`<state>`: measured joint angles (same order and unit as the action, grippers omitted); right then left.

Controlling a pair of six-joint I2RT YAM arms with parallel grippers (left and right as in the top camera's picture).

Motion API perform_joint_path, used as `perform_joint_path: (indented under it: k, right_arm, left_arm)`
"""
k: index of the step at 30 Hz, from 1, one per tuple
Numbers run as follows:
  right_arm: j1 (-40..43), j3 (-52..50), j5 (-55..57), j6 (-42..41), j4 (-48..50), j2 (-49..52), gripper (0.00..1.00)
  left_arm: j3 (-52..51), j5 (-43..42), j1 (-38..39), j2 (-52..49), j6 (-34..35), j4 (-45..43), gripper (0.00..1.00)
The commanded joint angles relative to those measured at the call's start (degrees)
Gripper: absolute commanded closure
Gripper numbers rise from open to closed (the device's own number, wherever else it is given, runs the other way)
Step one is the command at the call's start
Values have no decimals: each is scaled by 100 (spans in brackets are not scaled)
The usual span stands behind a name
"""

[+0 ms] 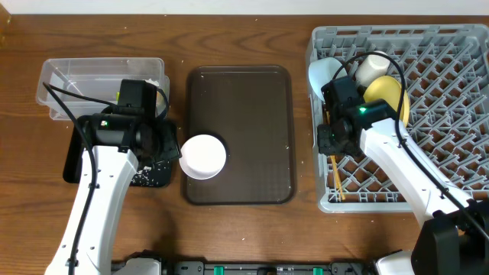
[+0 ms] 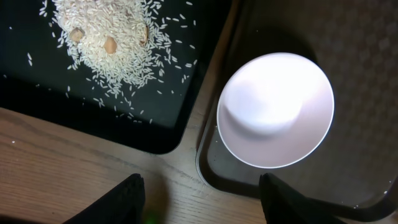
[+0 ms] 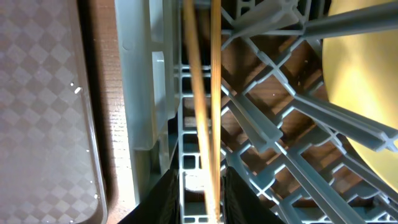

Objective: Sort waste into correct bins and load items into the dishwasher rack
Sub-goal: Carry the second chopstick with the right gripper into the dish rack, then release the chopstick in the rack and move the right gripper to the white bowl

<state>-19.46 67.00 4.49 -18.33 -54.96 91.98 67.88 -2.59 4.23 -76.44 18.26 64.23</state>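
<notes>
Two wooden chopsticks [image 3: 200,106] lie side by side in the dishwasher rack [image 1: 458,99], which stands on the table [image 1: 229,229] to the right of the brown serving tray [image 1: 244,99]. Their long axis runs near to far, along the rack wall that faces the tray. The right wrist view shows what the arm hides from overhead. The right pincer [image 3: 202,202] is set narrow, with a finger on each side of the sticks. Whether the pads press them I cannot tell.

At the serving tray's left rim, toward its near corner, the white bowl [image 2: 273,109] sits mouth up. The left pincer [image 2: 204,190] hangs wide just left of that rim, level with the bowl, with nothing between its fingers.

Only the left wrist view shows the heap of rice [image 2: 106,37], with a few tan bits in it. It lies on the black tray [image 2: 37,106], just left of the serving tray. Overhead, the arm covers most of it.

Farther back, left of the serving tray, stands the clear tub [image 1: 76,76]. To the tray's far right, inside the rack, are the light blue bowl [image 1: 322,72], the pale cup [image 1: 373,67] and the yellow plate [image 1: 384,93].
</notes>
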Motion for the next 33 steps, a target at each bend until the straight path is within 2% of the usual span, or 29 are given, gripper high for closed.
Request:
perform_joint_path:
  k: [1, 11, 16, 21, 25, 33]
  right_arm:
    - [33, -28, -7, 39, 15, 17, 78]
    - [26, 647, -599, 39, 59, -284, 74]
    - [-138, 822, -1580, 42, 905, -402, 70]
    - [-654, 820, -1952, 37, 1617, -195, 70]
    - [-1193, 820, -1954, -72, 1989, 160, 66]
    - [-2114, 822, -1939, -221, 2739, 1185, 62]
  left_arm:
    - [59, 68, -20, -28, 94, 22, 38]
    - [59, 68, -20, -28, 94, 24, 38]
    - [59, 70, -20, -28, 94, 22, 38]
    - [59, 92, -20, -28, 94, 31, 38]
    - [59, 540, -90, -28, 313, 111, 38]
    - [59, 669, -1132, -28, 804, 459, 38]
